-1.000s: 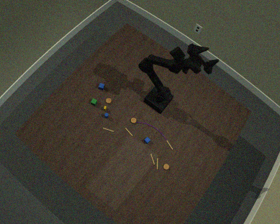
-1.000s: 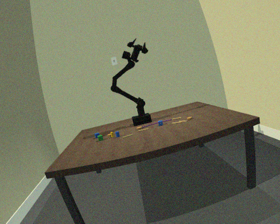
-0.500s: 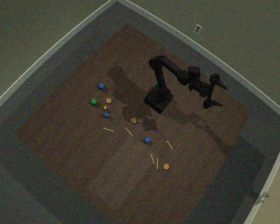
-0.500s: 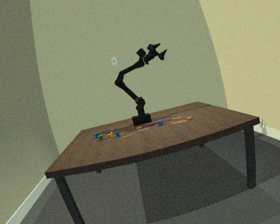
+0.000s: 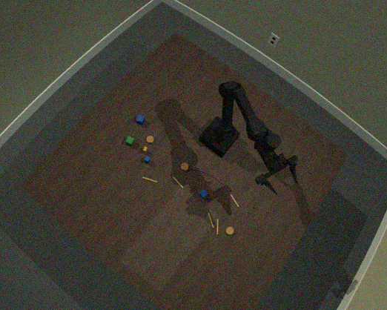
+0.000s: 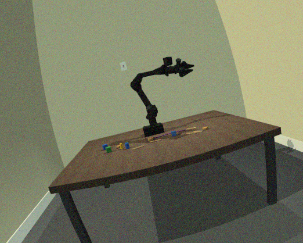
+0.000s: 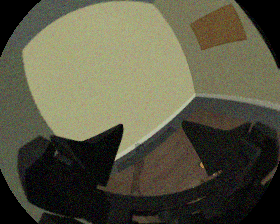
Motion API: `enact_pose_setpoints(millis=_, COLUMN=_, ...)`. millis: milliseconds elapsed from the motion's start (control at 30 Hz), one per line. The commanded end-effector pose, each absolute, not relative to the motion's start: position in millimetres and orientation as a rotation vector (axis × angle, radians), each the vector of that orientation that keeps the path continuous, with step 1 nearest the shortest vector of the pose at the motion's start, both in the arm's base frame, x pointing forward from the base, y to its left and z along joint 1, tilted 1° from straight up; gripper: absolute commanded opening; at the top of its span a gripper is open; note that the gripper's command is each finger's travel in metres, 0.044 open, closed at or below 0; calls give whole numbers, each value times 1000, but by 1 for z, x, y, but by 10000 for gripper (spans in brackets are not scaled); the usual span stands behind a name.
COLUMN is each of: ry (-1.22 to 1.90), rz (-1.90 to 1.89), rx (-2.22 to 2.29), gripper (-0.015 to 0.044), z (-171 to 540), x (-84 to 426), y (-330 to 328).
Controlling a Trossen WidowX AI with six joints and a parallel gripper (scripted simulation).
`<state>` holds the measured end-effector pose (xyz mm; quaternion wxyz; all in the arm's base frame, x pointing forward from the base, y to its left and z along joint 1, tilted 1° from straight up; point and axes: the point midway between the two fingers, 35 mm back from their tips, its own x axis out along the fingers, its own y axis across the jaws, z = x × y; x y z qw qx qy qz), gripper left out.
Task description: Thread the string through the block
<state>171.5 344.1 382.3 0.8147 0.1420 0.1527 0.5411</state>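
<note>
A brown wooden bench (image 5: 98,178) (image 6: 164,154) (image 7: 161,172) is seen, its grain dimly lit. By the dark arm base (image 5: 222,151) (image 6: 147,132), a round button (image 5: 184,166) (image 6: 151,138) is joined by a purple string (image 5: 210,175) (image 6: 167,134) to a thin stick (image 5: 234,200) (image 6: 191,128). A blue block (image 5: 203,193) (image 6: 173,132) is placed near the string's curve. Two loose sticks, a left-hand one (image 5: 150,179) (image 6: 138,147) and a slanted one (image 5: 178,182) (image 6: 155,140), are laid apart. Another pair, one tilted stick (image 5: 210,219) and one straight stick (image 5: 217,226), is set beside a second button (image 5: 230,231) (image 6: 205,128). A third button (image 5: 150,139) is grouped with a green block (image 5: 130,140) (image 6: 108,149), a yellow piece (image 5: 145,148) (image 6: 121,146) and two blue pieces, the upper one (image 5: 140,119) (image 6: 105,146) and the lower one (image 5: 147,159) (image 6: 127,145).
</note>
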Motion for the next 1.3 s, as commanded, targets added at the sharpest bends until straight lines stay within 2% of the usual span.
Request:
enact_pose_setpoints(millis=0, ry=363, rz=1044, rx=-27, gripper=440, z=319, x=216, y=339)
enact_pose_setpoints(millis=300, ry=476, rz=967, rx=-541, gripper=440, z=226, x=270, y=303)
enact_pose_setpoints(millis=600, ry=654, rz=1025, rx=-999, gripper=440, z=141, x=298, y=245)
enact_pose_setpoints(millis=1067, ry=947, rz=1459, rx=-1489, gripper=440, z=41, x=288, y=134)
enact_pose_setpoints(millis=1267, ry=961, rz=1506, rx=-1506, gripper=440, z=37, x=285, y=126)
